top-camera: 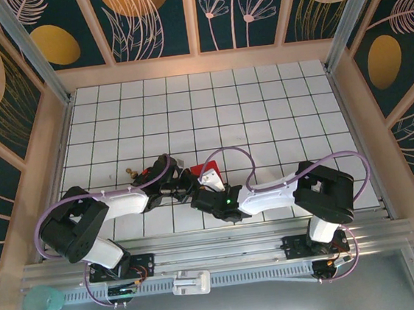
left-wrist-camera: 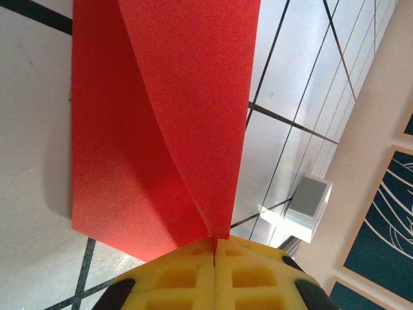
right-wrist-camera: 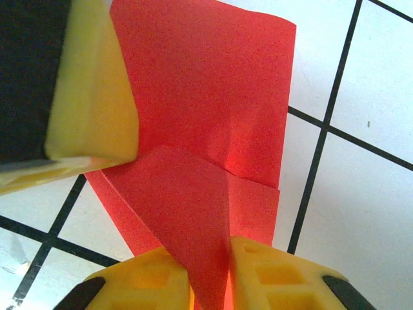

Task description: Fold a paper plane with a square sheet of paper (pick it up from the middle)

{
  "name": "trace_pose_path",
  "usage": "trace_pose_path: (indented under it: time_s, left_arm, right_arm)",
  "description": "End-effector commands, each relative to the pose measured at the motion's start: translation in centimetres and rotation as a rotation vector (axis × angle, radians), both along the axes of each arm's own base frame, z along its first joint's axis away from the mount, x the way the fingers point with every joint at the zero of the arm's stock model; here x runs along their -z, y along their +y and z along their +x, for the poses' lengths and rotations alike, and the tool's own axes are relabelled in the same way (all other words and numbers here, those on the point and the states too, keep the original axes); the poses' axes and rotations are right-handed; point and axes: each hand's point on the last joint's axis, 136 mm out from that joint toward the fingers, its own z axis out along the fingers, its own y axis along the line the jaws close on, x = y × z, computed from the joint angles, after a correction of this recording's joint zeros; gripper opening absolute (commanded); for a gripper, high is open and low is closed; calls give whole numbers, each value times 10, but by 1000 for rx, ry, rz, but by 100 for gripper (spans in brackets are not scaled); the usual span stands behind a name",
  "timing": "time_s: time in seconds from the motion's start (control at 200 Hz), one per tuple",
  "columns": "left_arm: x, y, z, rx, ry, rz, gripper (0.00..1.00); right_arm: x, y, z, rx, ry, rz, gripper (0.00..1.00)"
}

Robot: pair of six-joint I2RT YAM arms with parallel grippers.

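- L gripper (left-wrist-camera: 214, 248): pads pressed together on a raised ridge of the square sheet of paper (left-wrist-camera: 161, 129); clamped, no gap seen.
- Sheet's place: near side of the tiled table (top-camera: 261, 105), a bit left of centre, between the two wrists (mostly hidden by them from above).
- Part lying flat on the tiles, part rising to the L pads. Prob. a fold held up off the table so the other arm can reach it.
- R gripper (right-wrist-camera: 210, 271): jaws narrowly apart w/ a creased flap running between them; firm pinch or not, cannot tell.
- L pad (right-wrist-camera: 90, 97) close over the sheet, just beside the R jaws. Likely anchoring so the paper won't slide while a crease is set.
- Judged stage: early fold, no dart shape yet.
- Risk: thin paper, two grips v. close; any pull apart could tear it or skew the crease.
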Motion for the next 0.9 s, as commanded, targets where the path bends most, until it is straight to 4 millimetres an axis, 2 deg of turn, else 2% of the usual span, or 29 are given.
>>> trace_pose_path:
  time_s: [0.0, 0.235, 0.465, 0.896]
  left_arm:
    - [12, 3, -14, -6, 121, 29, 0]
    - [13, 3, -14, 2, 117, 33, 0]
    - [13, 2, -15, 11, 119, 36, 0]
    - [12, 3, -16, 13, 118, 35, 0]
  right_arm:
    - [-4, -5, 6, 32, -37, -26, 19]
    - [-5, -8, 7, 39, -42, -26, 14]
    - [-4, -13, 6, 46, -39, -36, 21]
    - [0, -17, 6, 46, -40, -56, 25]
